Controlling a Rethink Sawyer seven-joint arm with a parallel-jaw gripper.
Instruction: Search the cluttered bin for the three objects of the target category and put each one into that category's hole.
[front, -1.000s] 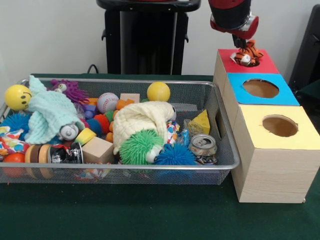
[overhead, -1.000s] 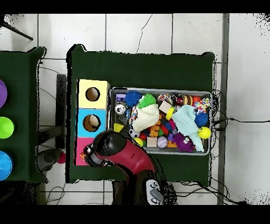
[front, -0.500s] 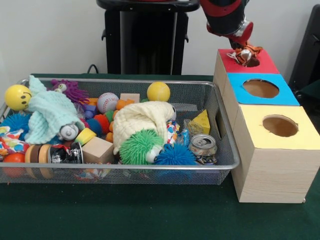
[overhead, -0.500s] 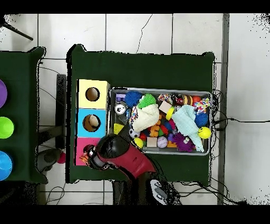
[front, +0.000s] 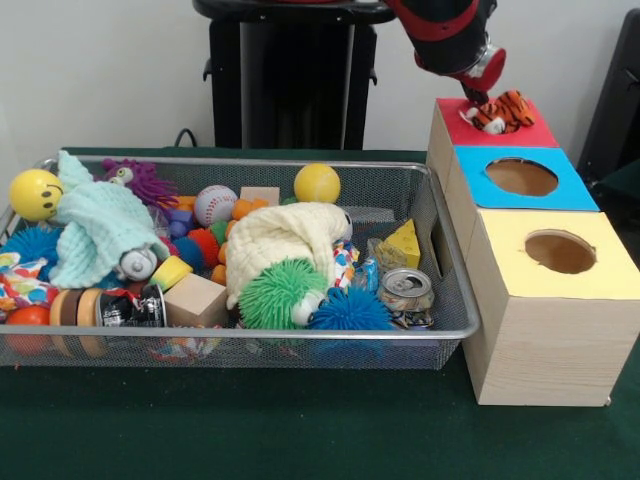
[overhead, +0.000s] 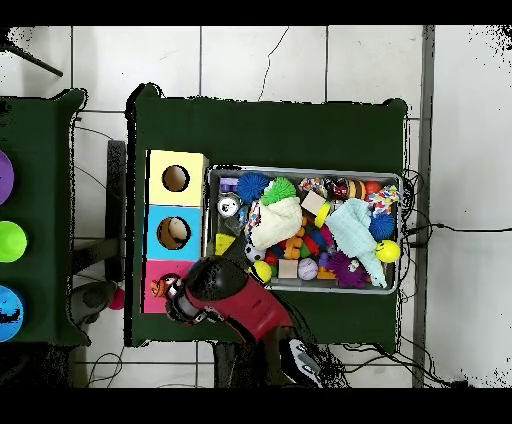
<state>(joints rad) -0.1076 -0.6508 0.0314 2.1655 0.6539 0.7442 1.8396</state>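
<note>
The orange black-striped tiger (front: 501, 111) lies across the red top (front: 530, 132) of the far wooden box and covers its hole. My gripper (front: 473, 96) hangs just left of the tiger, at its near end; I cannot tell whether it touches it. In the overhead view my arm (overhead: 225, 292) covers most of the red-topped box (overhead: 152, 301), and the tiger (overhead: 158, 290) shows as an orange spot beside the gripper (overhead: 172, 296). The wire mesh bin (front: 300, 334) (overhead: 305, 170) is full of clutter. No yellow duck shows.
The blue-topped box (front: 560, 190) and the yellow-topped box (front: 610, 275) stand in a row with the red one, right of the bin. In the bin lie a green spiky ball (front: 275, 293), a blue one (front: 345, 310), a can (front: 405, 290), a cream cloth (front: 285, 235) and a yellow ball (front: 317, 183).
My gripper has hardly moved. The tiger, which hung under it, now lies flat across the red top beside it.
</note>
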